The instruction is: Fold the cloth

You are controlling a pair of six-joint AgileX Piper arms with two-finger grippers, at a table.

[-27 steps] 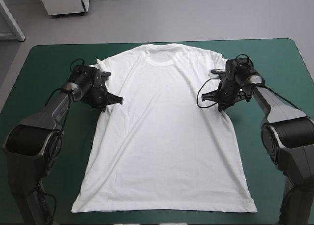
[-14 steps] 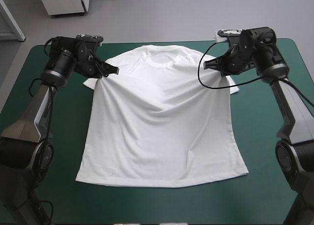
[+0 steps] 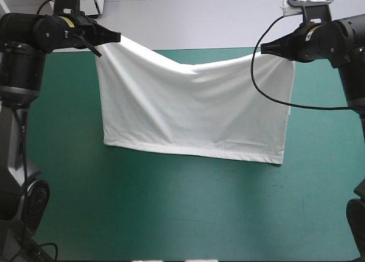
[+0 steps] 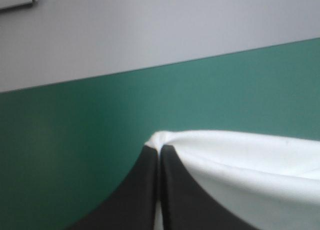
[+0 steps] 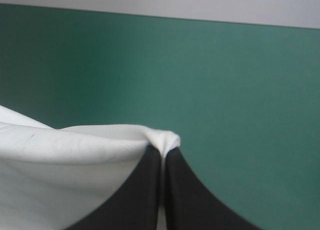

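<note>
The white T-shirt (image 3: 191, 111) hangs in the air like a sheet between both raised arms, its top edge sagging in the middle and its lower edge above the teal-green table. My left gripper (image 3: 116, 37) is shut on the T-shirt at one upper corner. My right gripper (image 3: 264, 49) is shut on the T-shirt at the other upper corner. In the left wrist view the black fingers (image 4: 145, 187) meet in an arch with white T-shirt (image 4: 240, 160) bunched at the tip of my left gripper (image 4: 160, 149). The right wrist view shows my right gripper (image 5: 162, 150) pinching the T-shirt (image 5: 65, 165) likewise.
The teal-green table (image 3: 188, 216) stretches bare in front of the hanging shirt. Its far edge (image 3: 171, 49) runs just behind the shirt's top, with grey floor beyond.
Both arms have risen and swung toward the far edge, lifting the T-shirt off the table. It lay flat earlier, then was dragged up, and now hangs free.
</note>
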